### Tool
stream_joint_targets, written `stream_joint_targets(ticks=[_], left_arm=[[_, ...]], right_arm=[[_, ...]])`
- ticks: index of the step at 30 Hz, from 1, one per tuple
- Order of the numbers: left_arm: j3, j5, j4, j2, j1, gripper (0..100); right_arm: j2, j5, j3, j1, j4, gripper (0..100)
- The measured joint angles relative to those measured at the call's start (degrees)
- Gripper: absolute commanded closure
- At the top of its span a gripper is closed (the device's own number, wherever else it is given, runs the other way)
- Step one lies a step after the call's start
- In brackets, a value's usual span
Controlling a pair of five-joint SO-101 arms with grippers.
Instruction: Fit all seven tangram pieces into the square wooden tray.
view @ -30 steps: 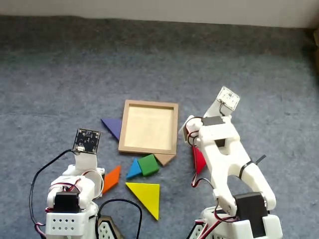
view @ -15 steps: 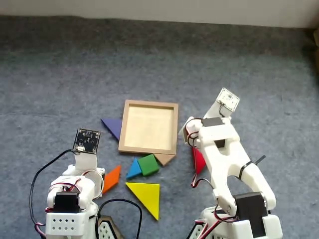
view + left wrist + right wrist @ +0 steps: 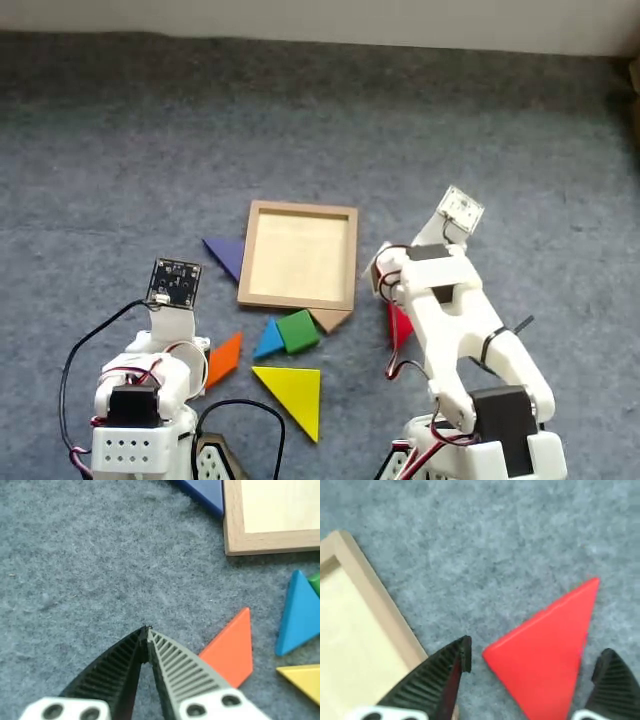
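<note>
Right gripper, jaws spread wide, flanks the red triangle on the carpet beside the wooden tray. Left gripper, jaws closed, near the orange piece.

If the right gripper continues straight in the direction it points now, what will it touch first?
Most likely the red triangle, which lies flat on the grey carpet, directly ahead of the open right gripper. How far off it is cannot be judged.

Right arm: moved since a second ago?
Yes. In the high view the right arm has pulled back slightly toward its base, judged against the wooden tray; its open tool sits over the red triangle.
</note>
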Motion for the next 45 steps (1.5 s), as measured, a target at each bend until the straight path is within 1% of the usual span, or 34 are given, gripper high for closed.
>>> stream_joint_targets(ticks=[3, 8, 19, 21, 27, 31, 35, 42, 45], left_arm=[[0.00, 0.00, 0.00, 0.00, 0.00, 99], [0.00, 0.00, 0.00, 0.00, 0.00, 99], [0.00, 0.00, 0.00, 0.00, 0.00, 99], [0.00, 0.00, 0.00, 0.00, 0.00, 99], [0.00, 0.00, 0.00, 0.00, 0.00, 99], [0.00, 0.00, 0.00, 0.00, 0.00, 99], [0.00, 0.00, 0.00, 0.00, 0.00, 99], [0.00, 0.00, 0.00, 0.00, 0.00, 99], [0.00, 0.00, 0.00, 0.00, 0.00, 99]], right_arm=[[2.20, 0.00, 1.67, 0.00, -1.76, 63.0], [7.47, 0.00, 0.26, 0.00, -1.58, 63.0], [10.02, 0.09, -5.01, 0.00, 6.24, 63.1], [10.02, 0.00, -5.01, 0.00, 6.68, 65.6], [9.41, 0.09, -4.75, 0.62, 8.09, 83.9], [9.23, 0.09, -4.40, 2.64, 8.53, 90.7], [8.00, 0.09, -4.22, 3.34, 8.62, 92.9], [-4.48, 0.35, -2.73, 2.64, 8.26, 92.9], [-8.88, 4.31, -0.97, 2.90, 8.26, 92.9]])
